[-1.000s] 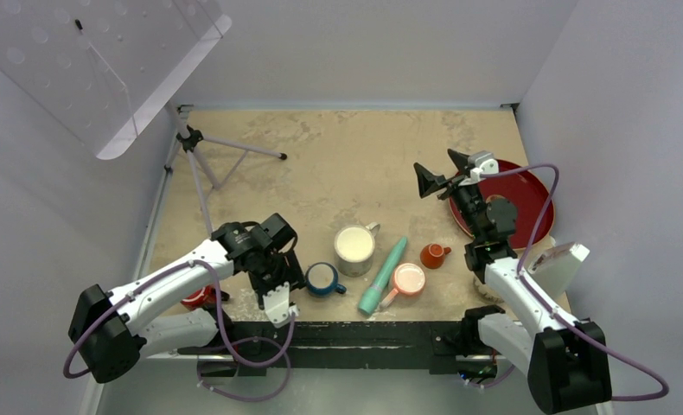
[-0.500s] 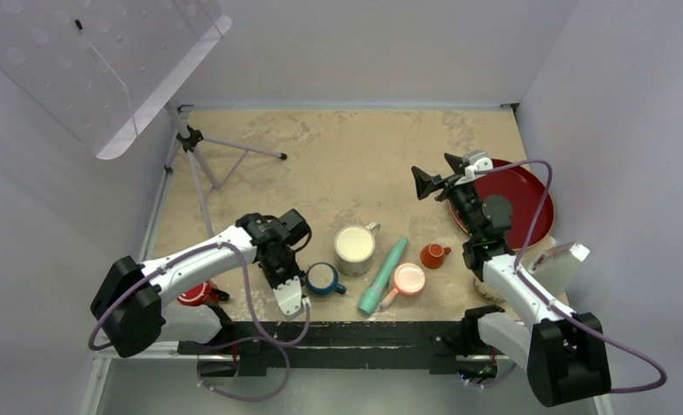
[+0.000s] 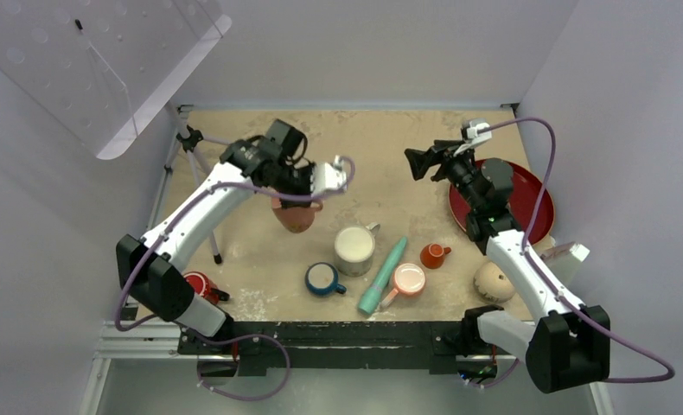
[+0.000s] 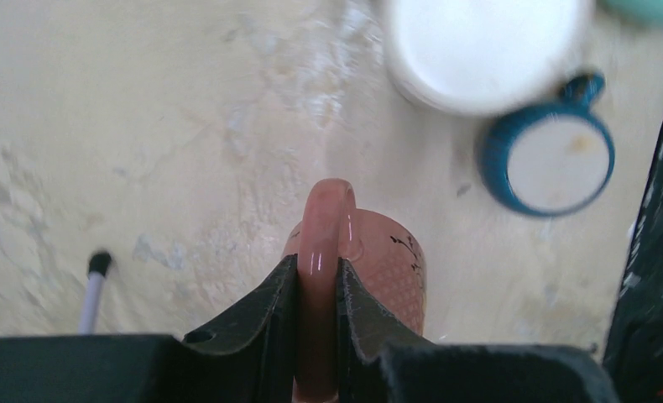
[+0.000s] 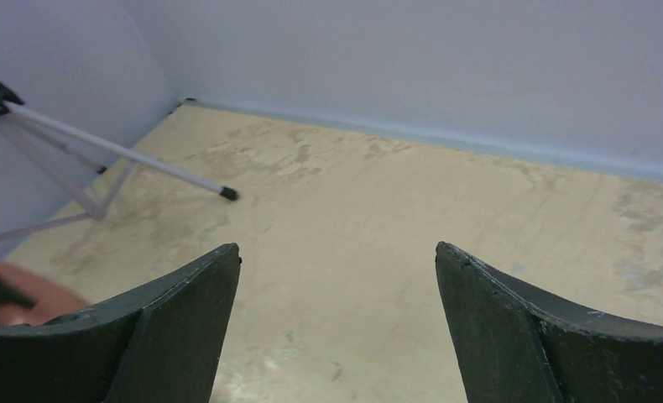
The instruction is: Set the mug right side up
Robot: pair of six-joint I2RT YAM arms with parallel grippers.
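My left gripper [image 3: 296, 201] is shut on the loop handle of the mug [image 3: 293, 218], a rounded brownish-tan mug that hangs tilted above the middle-left of the table. In the left wrist view the handle [image 4: 326, 220] is pinched between both fingers, with my left gripper [image 4: 318, 264] just above the speckled body [image 4: 388, 273]. The mug's opening does not show in either view. My right gripper [image 3: 420, 162] hovers open over the back right, well apart from the mug. In its own view my right gripper [image 5: 336, 252] holds nothing, with only bare table beneath it.
A cream-filled white mug [image 3: 354, 247], a blue cup [image 3: 322, 278], a teal stick [image 3: 383, 275], a peach-inside cup [image 3: 408, 278] and a small orange cup [image 3: 433, 255] stand near the front. A red plate [image 3: 528, 194], a beige round object [image 3: 494, 281], a red cup [image 3: 198, 285] and a tripod [image 3: 201, 160] lie around them.
The left gripper closed at the near edge, then swung up and back to the middle-left, lifting the mug by its handle. The right gripper shifted slightly, uncovering the beige round object.
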